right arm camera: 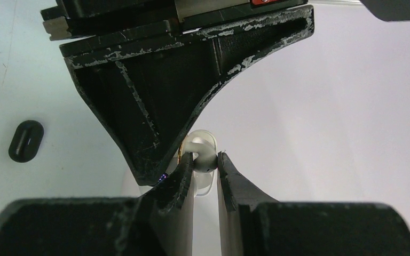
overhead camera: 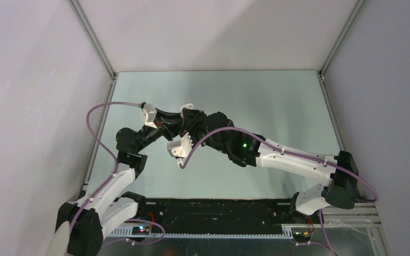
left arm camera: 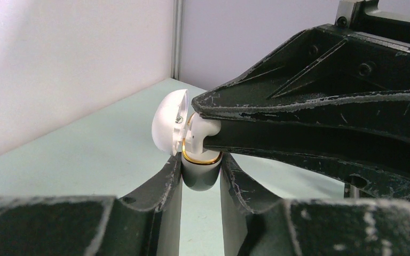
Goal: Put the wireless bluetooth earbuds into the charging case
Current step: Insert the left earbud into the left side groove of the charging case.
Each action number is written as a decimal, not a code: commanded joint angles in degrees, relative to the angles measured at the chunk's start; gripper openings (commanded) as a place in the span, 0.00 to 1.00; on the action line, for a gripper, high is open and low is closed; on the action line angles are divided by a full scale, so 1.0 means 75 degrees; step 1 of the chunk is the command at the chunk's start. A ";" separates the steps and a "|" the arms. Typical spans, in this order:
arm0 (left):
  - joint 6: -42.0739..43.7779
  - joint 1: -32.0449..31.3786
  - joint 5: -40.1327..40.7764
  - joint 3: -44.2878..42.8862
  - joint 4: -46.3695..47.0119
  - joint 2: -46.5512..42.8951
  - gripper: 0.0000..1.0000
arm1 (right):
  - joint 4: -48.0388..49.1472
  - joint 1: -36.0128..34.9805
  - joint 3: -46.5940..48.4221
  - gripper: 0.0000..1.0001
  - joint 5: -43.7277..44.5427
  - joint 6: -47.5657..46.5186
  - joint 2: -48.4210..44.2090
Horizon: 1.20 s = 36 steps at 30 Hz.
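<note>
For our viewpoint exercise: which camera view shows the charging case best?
Left wrist view: the charging case sits close up, lid open, clamped in the left tool. Right wrist shows only a white sliver past the right tool; from the top, the arms hide most of it.

A robotics lab test cell, by the look: white panel walls [overhead camera: 26, 80] on aluminium framing [overhead camera: 92, 36] enclose a pale green tabletop [overhead camera: 277, 101], purple cables [overhead camera: 107, 104] looping.

The left arm [overhead camera: 112, 186] and the right arm [overhead camera: 293, 160] extend over the pale green table [overhead camera: 277, 96] and converge left of its centre, where the left gripper [overhead camera: 170, 128] and the right gripper [overhead camera: 186, 118] meet closely, a purple cable [overhead camera: 117, 102] looping from each wrist.
</note>
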State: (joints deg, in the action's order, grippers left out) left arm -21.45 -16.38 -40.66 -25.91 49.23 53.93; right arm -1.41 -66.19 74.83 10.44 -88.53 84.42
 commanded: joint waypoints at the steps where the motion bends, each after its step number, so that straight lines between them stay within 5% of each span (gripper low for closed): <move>1: 0.0618 -0.0065 0.0073 -0.0330 0.1109 -0.0051 0.00 | -0.0342 0.0035 -0.0165 0.06 0.0025 -0.0143 -0.0069; 18: 0.1033 -0.0070 -0.0040 -0.0177 0.0984 -0.0109 0.00 | -0.0822 0.0101 -0.0158 0.39 -0.0173 -0.0535 -0.0171; 36: 0.1149 -0.0138 -0.0500 -0.0100 0.0837 -0.0189 0.00 | -0.1245 0.0126 -0.0154 0.39 -0.0482 -0.0547 -0.0307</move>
State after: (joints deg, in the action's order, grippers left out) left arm -14.63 -16.73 -43.64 -25.91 49.76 54.35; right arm -5.21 -65.49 74.81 8.23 -93.12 82.76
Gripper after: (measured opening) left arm 0.299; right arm 0.394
